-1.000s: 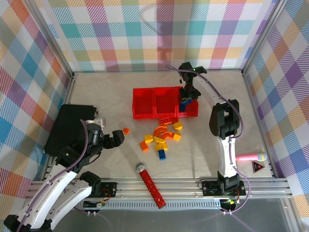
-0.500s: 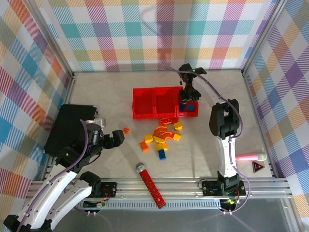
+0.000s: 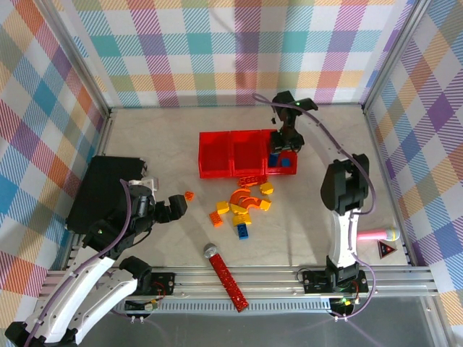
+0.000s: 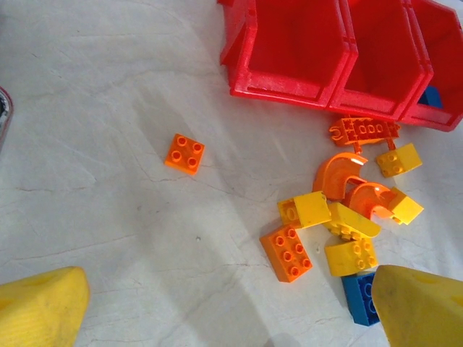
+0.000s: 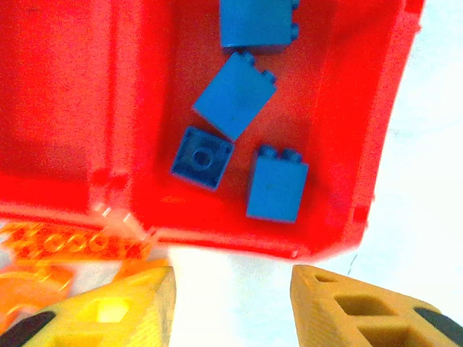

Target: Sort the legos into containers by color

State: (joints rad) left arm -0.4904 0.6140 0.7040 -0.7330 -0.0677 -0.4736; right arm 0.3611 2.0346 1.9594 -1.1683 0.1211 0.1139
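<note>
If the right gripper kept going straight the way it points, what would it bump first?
Probably the opaque red plastic bin at the row's right end, or the small blue plastic bricks lying inside. The right gripper hangs open above it; depth is unclear.

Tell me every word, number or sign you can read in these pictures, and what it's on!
No words or numbers can be read anywhere.
Dark tag at the table's right side: a red triangle sign, with its inside too small to read.
Studs of the orange brick: any lettering is too blurred to read.
</note>
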